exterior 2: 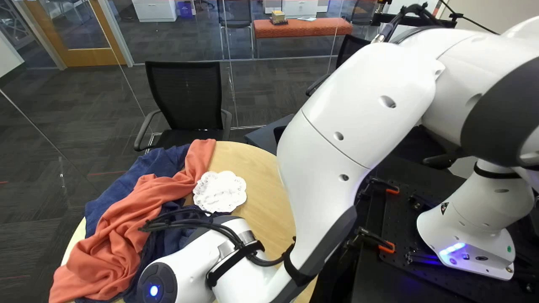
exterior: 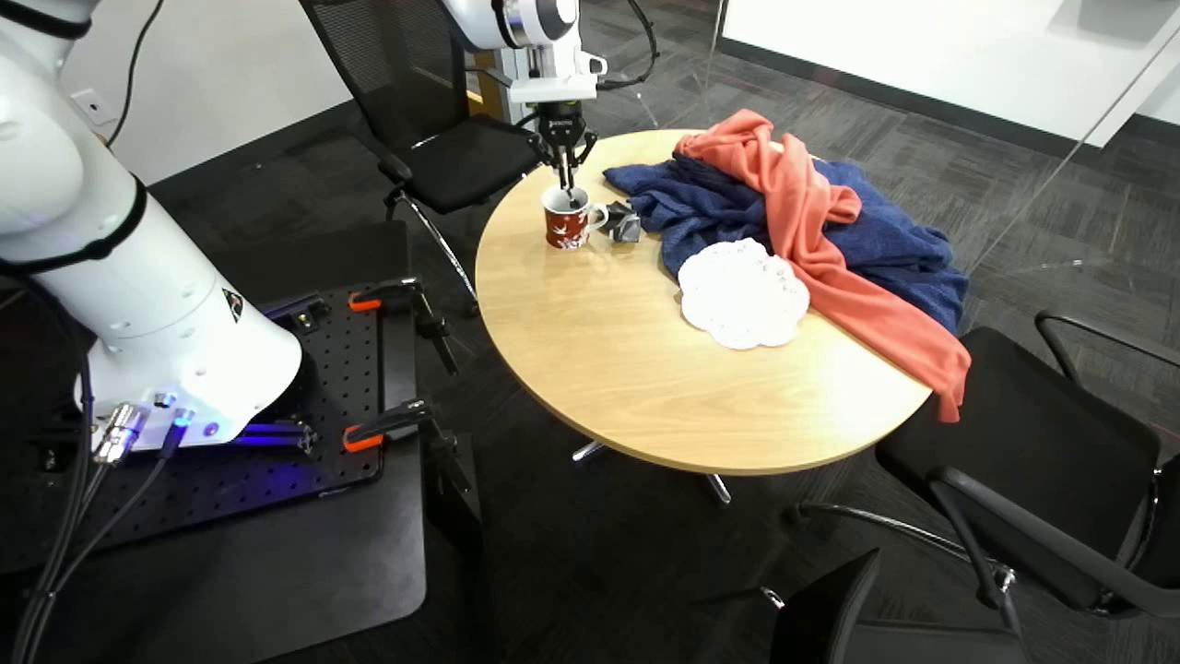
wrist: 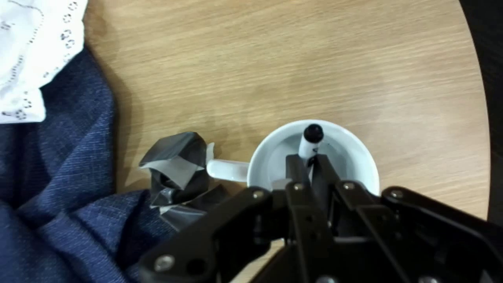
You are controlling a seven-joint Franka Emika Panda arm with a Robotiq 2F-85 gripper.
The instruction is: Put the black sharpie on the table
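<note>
We have the black two-fingered gripper (wrist: 309, 158) pinching the slim black-capped white marker (wrist: 307, 148) at the mouth of the red-and-white ceramic mug (exterior: 565, 226); if we lift aslant, the marker could snag, toppling the mug or springing loose.

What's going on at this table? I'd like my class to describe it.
A robot arm is working over a round table. Its gripper appears closed on a marker at the mouth of a mug; how far the marker dips inside is hard to tell. It isn't on the tabletop yet. By the mug's handle sits a crumpled dark scrap, with a blue cloth, an orange cloth and a white doily nearby.
</note>
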